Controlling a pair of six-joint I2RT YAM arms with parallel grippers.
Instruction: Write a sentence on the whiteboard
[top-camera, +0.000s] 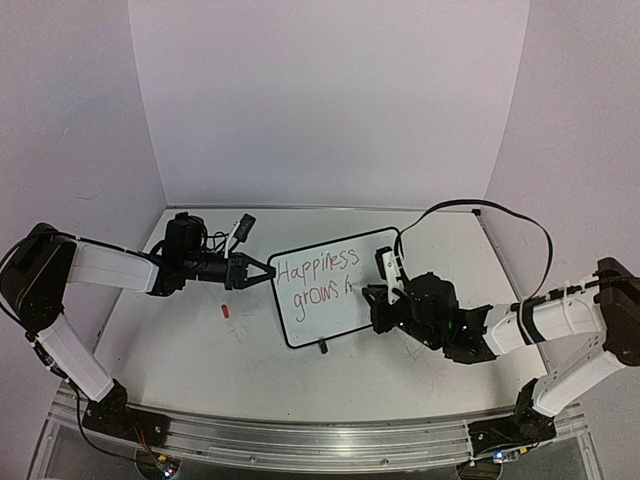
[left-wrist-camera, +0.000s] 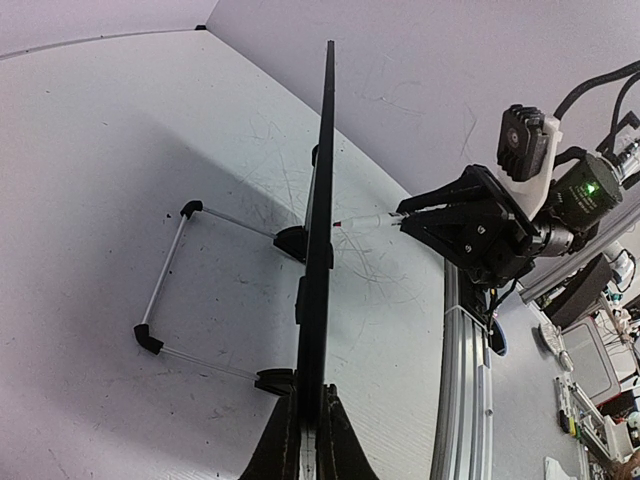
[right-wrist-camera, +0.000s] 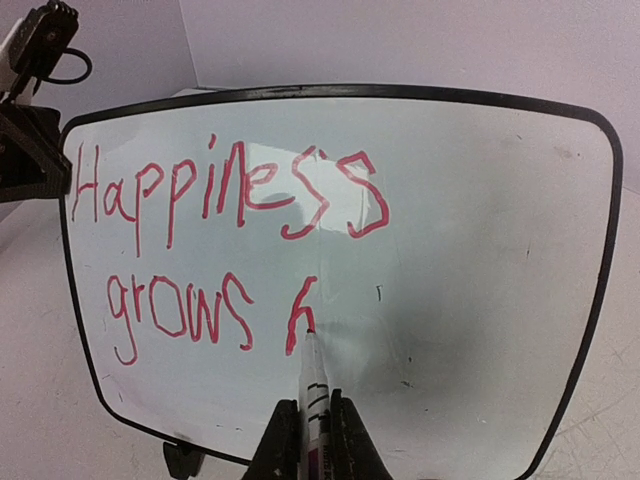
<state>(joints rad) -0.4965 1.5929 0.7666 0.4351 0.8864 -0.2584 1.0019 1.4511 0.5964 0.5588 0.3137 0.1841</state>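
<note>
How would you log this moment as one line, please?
left claw: shut on whiteboard edge | right claw: shut on marker | marker tip: touching whiteboard | sentence: "Happiness grows" plus partial next letter

Top cam sits high at the near side, looking down and forward over the whole table (top-camera: 200, 350), so everything's pretty small. Left wrist cam is low, right up against the whiteboard (left-wrist-camera: 318, 250), staring along its edge, with the right gripper (left-wrist-camera: 403, 214) and marker (left-wrist-camera: 365, 222) past it. Right wrist cam faces the writing side head-on, close enough that the board nearly fills the frame, left gripper (right-wrist-camera: 40, 150) peeking in upper left. All three catch the whiteboard.
</note>
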